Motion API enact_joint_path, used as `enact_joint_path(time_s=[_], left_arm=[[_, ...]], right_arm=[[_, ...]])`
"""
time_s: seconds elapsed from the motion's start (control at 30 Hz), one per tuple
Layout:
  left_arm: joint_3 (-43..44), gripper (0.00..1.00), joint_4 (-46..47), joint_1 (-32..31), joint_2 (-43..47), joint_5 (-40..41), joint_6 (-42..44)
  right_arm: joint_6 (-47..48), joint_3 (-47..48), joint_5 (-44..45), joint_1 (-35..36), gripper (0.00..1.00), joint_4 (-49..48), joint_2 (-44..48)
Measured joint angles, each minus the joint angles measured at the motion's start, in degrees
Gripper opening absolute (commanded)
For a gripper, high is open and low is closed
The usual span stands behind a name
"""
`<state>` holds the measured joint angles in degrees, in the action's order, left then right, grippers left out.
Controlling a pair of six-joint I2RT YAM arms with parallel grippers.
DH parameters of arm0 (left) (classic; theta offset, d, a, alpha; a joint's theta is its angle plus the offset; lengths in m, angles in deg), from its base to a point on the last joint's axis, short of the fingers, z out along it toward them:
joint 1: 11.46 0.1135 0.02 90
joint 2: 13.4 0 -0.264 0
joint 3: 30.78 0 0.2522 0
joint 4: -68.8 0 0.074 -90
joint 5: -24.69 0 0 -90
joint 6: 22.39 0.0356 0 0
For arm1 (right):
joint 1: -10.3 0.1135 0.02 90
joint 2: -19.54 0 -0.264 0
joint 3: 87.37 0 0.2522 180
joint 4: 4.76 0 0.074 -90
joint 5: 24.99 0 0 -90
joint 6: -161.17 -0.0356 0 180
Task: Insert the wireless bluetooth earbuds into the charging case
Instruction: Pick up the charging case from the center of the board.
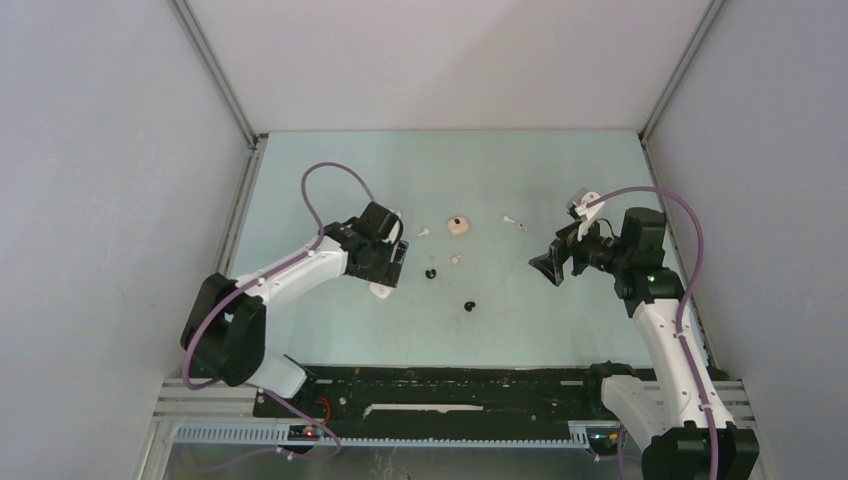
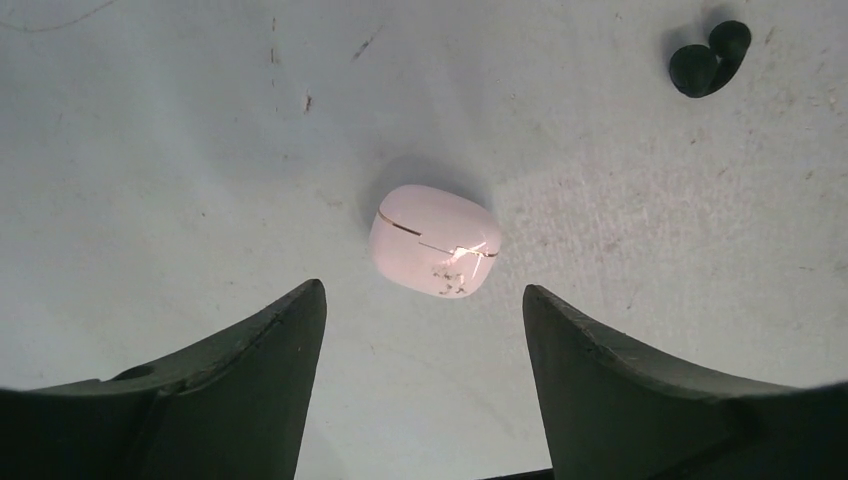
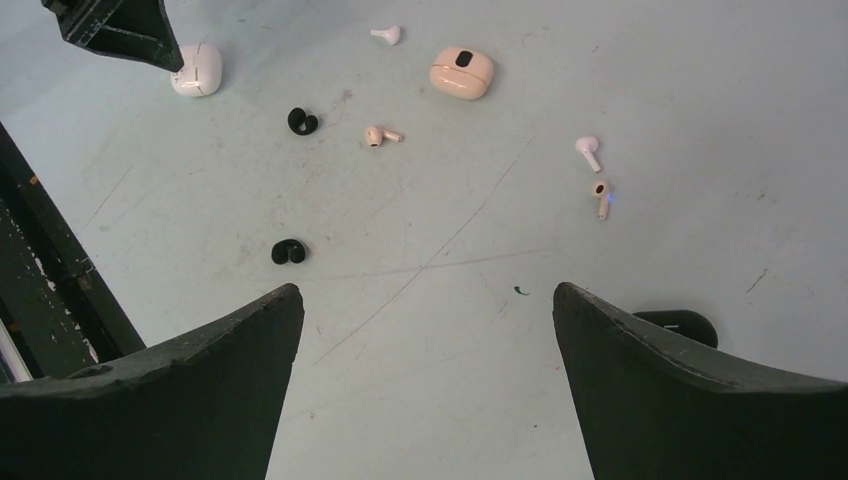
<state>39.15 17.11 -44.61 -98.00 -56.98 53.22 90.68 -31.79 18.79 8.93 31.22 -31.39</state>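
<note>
A closed white charging case lies on the table just beyond my left gripper, which is open above it and holds nothing. From above, the left gripper hovers right over that case. A beige case with a dark spot on top sits farther back. Loose earbuds are scattered about: two black ones, a beige one, a white one, and a white and beige pair. My right gripper is open and empty above bare table.
A black case peeks out from behind my right gripper's right finger. The black base rail runs along the near edge. Grey walls enclose the table on three sides. The right gripper sits at the table's right side.
</note>
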Motion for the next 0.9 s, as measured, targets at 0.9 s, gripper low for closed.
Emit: enact_joint_path(time_s=[0.9], left_arm=[[0.96,0.65,1.64,0.72,-9.4,-1.55,3.48]], right_arm=[[0.0,0.0,-1.49,-0.55,0.97,0.22,0.26]])
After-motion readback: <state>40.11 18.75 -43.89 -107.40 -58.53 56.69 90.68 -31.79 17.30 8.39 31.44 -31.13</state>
